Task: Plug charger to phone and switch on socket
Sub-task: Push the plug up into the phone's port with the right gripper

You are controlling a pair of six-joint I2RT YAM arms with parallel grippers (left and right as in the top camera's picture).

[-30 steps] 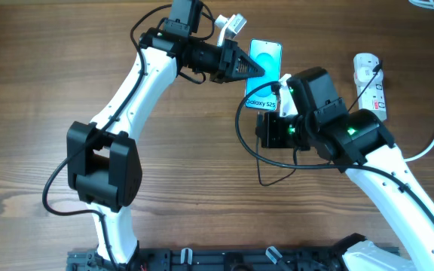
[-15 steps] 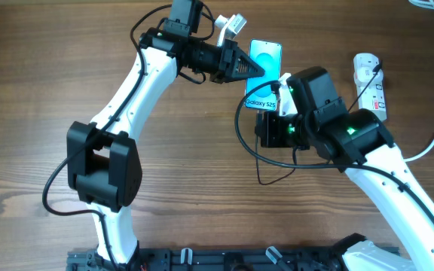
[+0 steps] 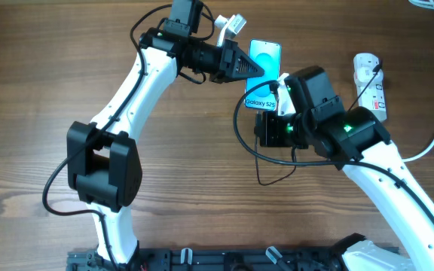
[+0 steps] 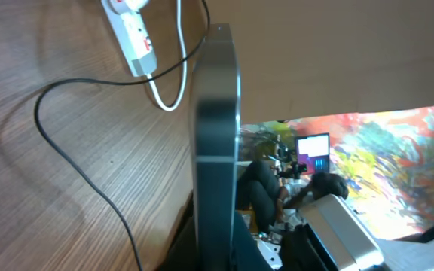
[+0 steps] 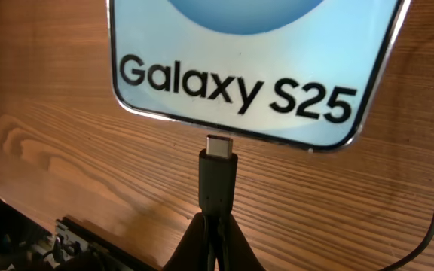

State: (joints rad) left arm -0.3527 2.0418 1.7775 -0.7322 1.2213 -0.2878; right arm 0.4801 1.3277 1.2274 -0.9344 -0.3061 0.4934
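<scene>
The phone (image 3: 264,54) is screen-up and is the fixed reference here. The left gripper (image 3: 252,69) comes in from its left long edge with its jaws clamped on that side. In the left wrist view the handset shows only as a thin slab seen edge-on, with dark fingers on either side of its near end. Over the last second this arm and the phone have not visibly moved. The right arm has held still near the phone's lettered end, and nothing else has changed. The right gripper (image 5: 215,233) sits just below that end with its jaws pinched on the body of the charger (image 5: 218,172). The bare metal tip points up at the middle of the phone's bottom edge. The tip is fully exposed, so it is not seated, and I cannot tell whether it is touching the edge or just short of it. The pose looks like a final alignment, so what probably remains is a short straight push along the plug's axis, with the left arm bracing the phone. A tip that is slightly off-centre or tilted could skid along the frame. The socket (image 3: 371,84) lies well to the right of the phone on the wooden table (image 3: 36,90), and neither gripper is near it. Its switch step has not been started.
</scene>
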